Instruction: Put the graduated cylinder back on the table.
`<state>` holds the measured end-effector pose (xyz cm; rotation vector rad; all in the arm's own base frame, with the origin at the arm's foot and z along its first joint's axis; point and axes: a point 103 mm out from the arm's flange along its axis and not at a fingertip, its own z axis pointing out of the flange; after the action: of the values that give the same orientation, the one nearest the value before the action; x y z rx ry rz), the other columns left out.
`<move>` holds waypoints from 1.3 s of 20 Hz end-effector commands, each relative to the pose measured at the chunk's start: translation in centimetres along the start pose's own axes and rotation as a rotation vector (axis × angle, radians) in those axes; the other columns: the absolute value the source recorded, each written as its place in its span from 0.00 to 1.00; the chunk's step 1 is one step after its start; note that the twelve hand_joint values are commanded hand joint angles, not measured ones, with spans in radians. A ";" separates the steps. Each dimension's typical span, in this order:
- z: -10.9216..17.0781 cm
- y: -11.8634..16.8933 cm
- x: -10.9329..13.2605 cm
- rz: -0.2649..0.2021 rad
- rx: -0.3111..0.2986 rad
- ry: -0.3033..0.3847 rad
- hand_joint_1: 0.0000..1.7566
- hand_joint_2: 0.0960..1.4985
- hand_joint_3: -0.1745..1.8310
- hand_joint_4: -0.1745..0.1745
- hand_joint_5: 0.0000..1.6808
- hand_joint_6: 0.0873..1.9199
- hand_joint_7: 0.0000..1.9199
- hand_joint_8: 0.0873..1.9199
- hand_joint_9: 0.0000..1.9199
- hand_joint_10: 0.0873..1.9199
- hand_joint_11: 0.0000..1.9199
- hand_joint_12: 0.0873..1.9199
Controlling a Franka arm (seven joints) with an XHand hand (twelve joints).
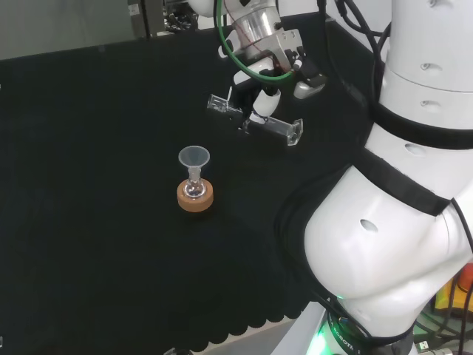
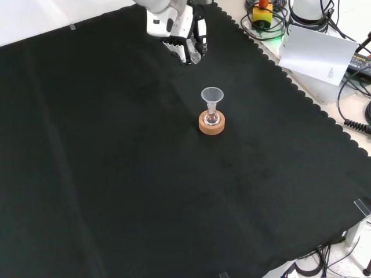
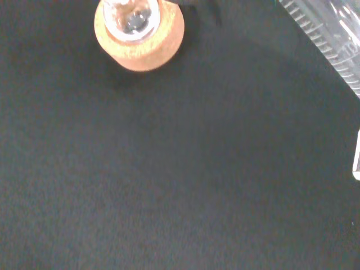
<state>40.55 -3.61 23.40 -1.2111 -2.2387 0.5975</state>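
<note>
The hand (image 1: 267, 83) is curled around the graduated cylinder (image 1: 255, 120), which lies nearly level in its grip, above the black cloth (image 1: 96, 185). In the head view cylinder and hand sit up and to the right of the cork ring (image 1: 196, 197), well apart from it. On that ring stands a small clear flask (image 1: 195, 188) with a funnel (image 1: 194, 158) in its neck. In the front view the hand (image 2: 184, 36) is beyond the cork ring (image 2: 211, 123); the glass there is hard to make out. From the wrist, the cylinder's ruled wall (image 3: 326, 39) runs slantwise, with the cork ring (image 3: 139, 42) apart from it.
</note>
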 end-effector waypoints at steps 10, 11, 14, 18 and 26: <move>-0.1 2.3 -3.0 -0.080 -0.285 0.085 0.62 0.78 0.03 0.41 0.58 0.52 0.70 0.05 0.77 0.00 0.72 0.32; -0.1 2.8 -3.2 -0.091 -0.301 0.093 0.62 0.78 0.03 0.41 0.58 0.52 0.70 0.05 0.77 0.00 0.72 0.32; -0.3 4.3 -3.5 -0.129 -0.383 0.117 0.62 0.78 0.03 0.42 0.58 0.52 0.70 0.05 0.77 0.00 0.72 0.32; -0.6 6.7 -3.8 -0.182 -0.443 0.145 0.62 0.78 0.02 0.42 0.58 0.52 0.70 0.05 0.77 0.00 0.72 0.32; -1.1 10.4 -4.7 -0.246 -0.542 0.201 0.62 0.78 0.02 0.41 0.58 0.52 0.70 0.05 0.77 0.00 0.71 0.32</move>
<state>47.63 -2.77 18.20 -1.1733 -2.3713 -0.1176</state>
